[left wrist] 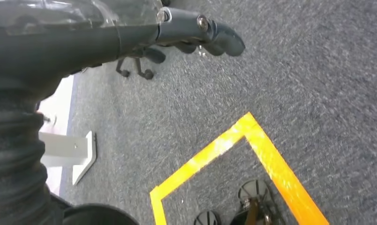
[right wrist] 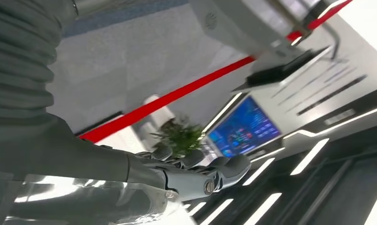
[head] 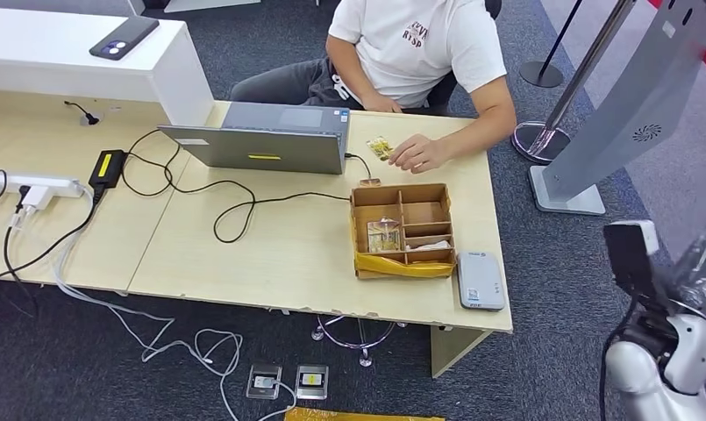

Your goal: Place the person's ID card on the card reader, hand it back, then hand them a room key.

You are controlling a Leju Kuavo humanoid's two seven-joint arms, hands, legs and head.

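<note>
The ID card [head: 380, 147] lies on the table's far side, just left of the person's hand [head: 417, 154]. The grey card reader [head: 481, 281] lies flat at the front right corner. Beside it stands a wooden compartment box [head: 424, 213] with a clear-wrapped key card [head: 383, 235] in one of its front compartments. My left hand [left wrist: 195, 33] hangs over grey carpet, fingers loosely extended, holding nothing. My right hand [right wrist: 195, 171] is raised with its fingers slightly apart and nothing in them. My right arm [head: 669, 346] is off the table's right end.
An open laptop [head: 266, 140] with black cables [head: 235, 206] sits mid-table, and a power strip [head: 33, 186] lies at the left. A white counter [head: 77, 61] carries a phone [head: 124, 37]. A grey kiosk stand [head: 621, 123] and a barrier post [head: 542, 132] are to the right. Yellow tape [left wrist: 252, 140] marks the floor.
</note>
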